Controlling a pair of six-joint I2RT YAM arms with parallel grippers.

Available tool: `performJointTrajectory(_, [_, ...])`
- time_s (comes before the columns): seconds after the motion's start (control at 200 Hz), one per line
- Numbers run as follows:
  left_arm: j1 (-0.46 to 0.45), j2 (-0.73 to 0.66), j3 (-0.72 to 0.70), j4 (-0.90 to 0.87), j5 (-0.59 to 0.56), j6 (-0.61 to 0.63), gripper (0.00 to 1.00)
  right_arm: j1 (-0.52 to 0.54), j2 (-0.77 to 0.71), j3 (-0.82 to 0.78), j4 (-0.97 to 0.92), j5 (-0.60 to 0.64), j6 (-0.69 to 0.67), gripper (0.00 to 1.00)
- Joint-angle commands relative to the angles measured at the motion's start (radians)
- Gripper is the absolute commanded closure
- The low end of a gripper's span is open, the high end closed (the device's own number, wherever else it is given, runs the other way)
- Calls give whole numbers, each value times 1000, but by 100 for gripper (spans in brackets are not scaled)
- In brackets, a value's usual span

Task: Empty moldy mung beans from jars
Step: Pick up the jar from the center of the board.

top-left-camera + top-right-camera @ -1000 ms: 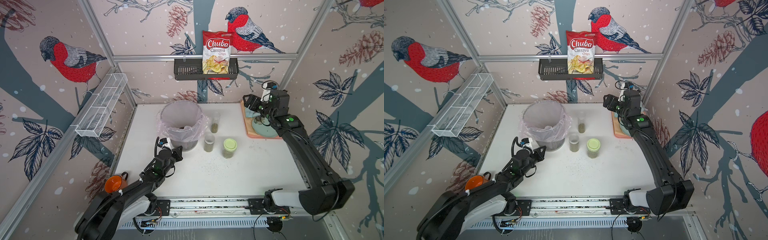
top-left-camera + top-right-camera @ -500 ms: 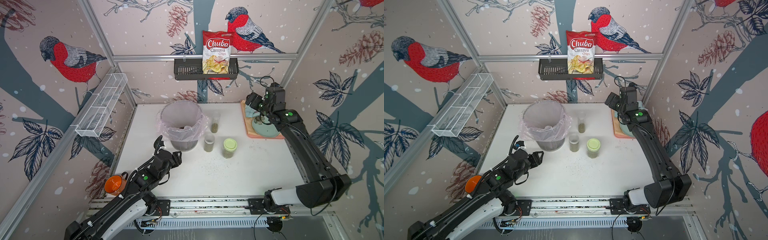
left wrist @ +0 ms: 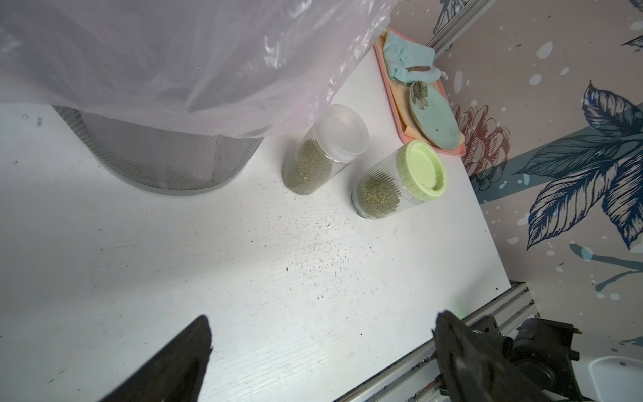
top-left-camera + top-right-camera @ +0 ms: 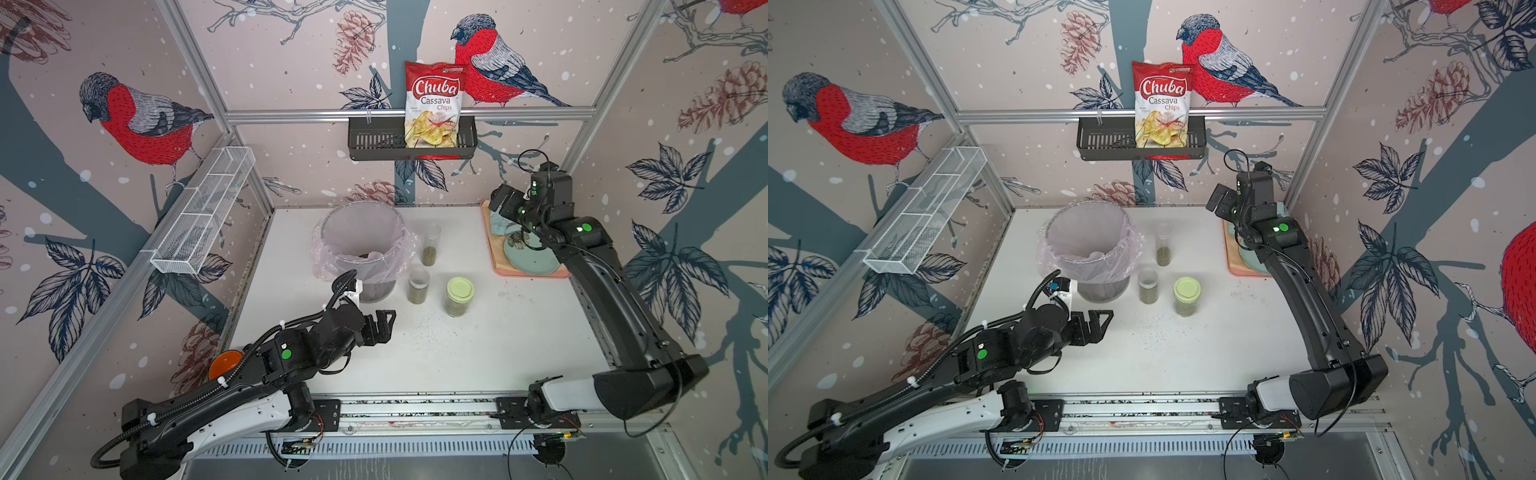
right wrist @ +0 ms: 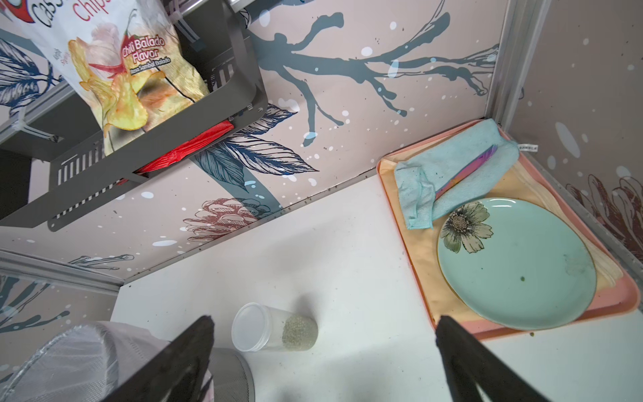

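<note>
Three clear jars of olive-green mung beans stand upright right of the bin in both top views: a tall narrow tube [image 4: 430, 245], a short cylinder with a clear lid [image 4: 417, 286] and a wider jar with a pale green lid [image 4: 458, 297]. All are lidded. My left gripper [image 4: 384, 326] hovers well above the table, open and empty, in front and to the left of the short cylinder [image 3: 323, 149] and green-lid jar [image 3: 400, 177]. My right gripper [image 4: 500, 203] is raised at the back right, open and empty, with the tube [image 5: 275, 332] below and to its left.
A mesh bin [image 4: 378, 291] lined with a pinkish bag stands left of the jars. A pink tray [image 4: 494, 253] at the back right holds a teal plate [image 4: 530, 257] and cloth. Chips bag [image 4: 434, 106] in a wall basket. Dark specks dot the table.
My left gripper has gone from shut to open and moved right, away from the bin's base. The right gripper has opened a little wider and its wrist has shifted slightly.
</note>
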Motion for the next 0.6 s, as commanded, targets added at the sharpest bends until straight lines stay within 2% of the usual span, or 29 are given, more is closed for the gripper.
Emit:
performJointTrajectory(0.0, [-6,-52,-18,133,-30,77,1,-31,-32,-6,79,-111,-20,0])
performJointTrajectory(0.07, [-5,-111,-37,153,-108,34,2,-56,-39,0,90,-182,-43,0])
performJointTrajectory(0.18, [-4,-162,-41,221,-75,165,2,-66,-94,-67,181,-235,-80,0])
performJointTrajectory(0.27, [-5,-109,7,209,-45,208,2,-71,-116,-92,252,-275,-87,0])
performJointTrajectory(0.34, [-10,-29,74,133,-59,219,2,-71,-94,-62,258,-302,-95,0])
performJointTrajectory(0.44, [-70,72,190,-2,-157,214,2,-64,21,82,132,-274,-108,0])
performJointTrajectory(0.595, [-221,161,340,-44,-336,292,2,-18,235,361,-142,-240,-159,0])
